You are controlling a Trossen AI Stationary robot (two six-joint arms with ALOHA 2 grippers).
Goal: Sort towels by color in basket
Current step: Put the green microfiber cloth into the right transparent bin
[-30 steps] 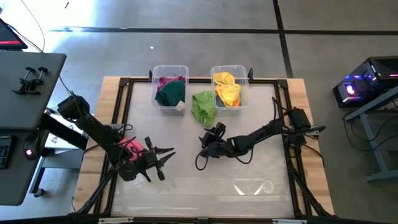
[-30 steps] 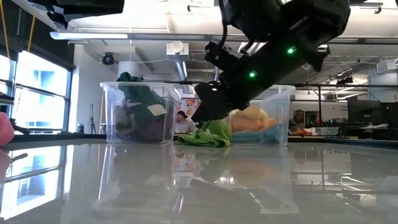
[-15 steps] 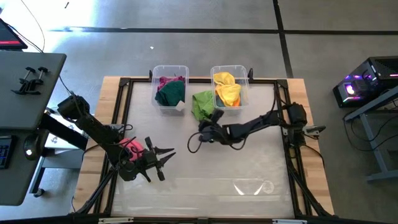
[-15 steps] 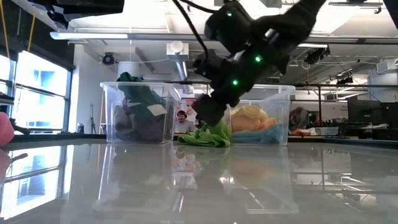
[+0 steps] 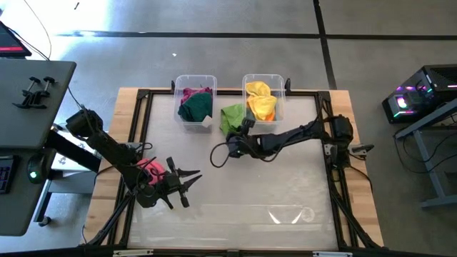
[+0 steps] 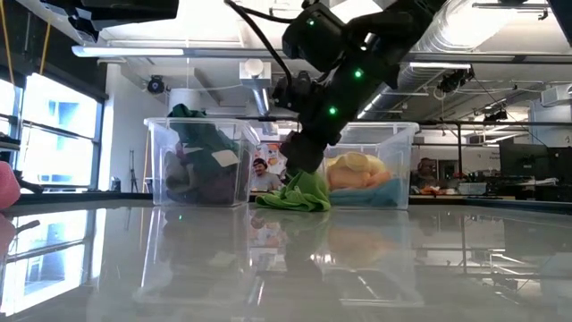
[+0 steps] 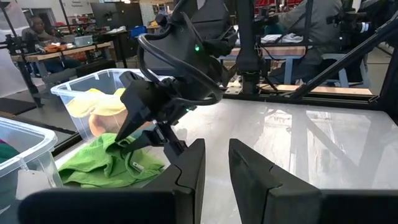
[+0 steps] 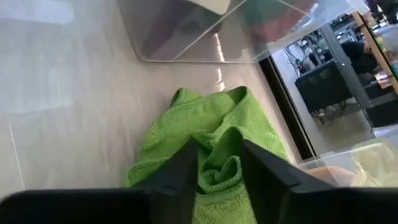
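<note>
The light green towel [image 5: 230, 116] [image 6: 295, 195] lies crumpled on the table between and just in front of the two clear bins. My right gripper [image 5: 234, 137] [image 8: 221, 165] has reached over it from the right and is closing on a raised fold. My left gripper [image 5: 193, 180] [image 7: 214, 162] waits near the table's left side with a narrow gap between its fingers, holding nothing. A pink towel [image 5: 151, 168] lies on the table under the left arm. The left bin [image 5: 177, 96] holds dark green and magenta towels. The right bin [image 5: 280, 93] holds yellow and orange towels. My right gripper is closing on a raised fold [image 8: 219, 177] on the near part of the light green towel between its two fingers [image 8: 186, 168]. The fingers slant down onto it from the table's right and near side [image 7: 127, 138]. The towel still lies on the table, crumpled and slack.
The two clear bins stand side by side at the table's far edge, the left bin [image 6: 197, 165] and the right bin [image 6: 393, 152] flanking the green towel. The glossy middle and near part of the table are bare. People sit in the room beyond.
My right gripper has travelled toward the table's far edge and somewhat left, from the table's middle to the light green towel. The towel has stayed where it was. The left arm has kept still.
</note>
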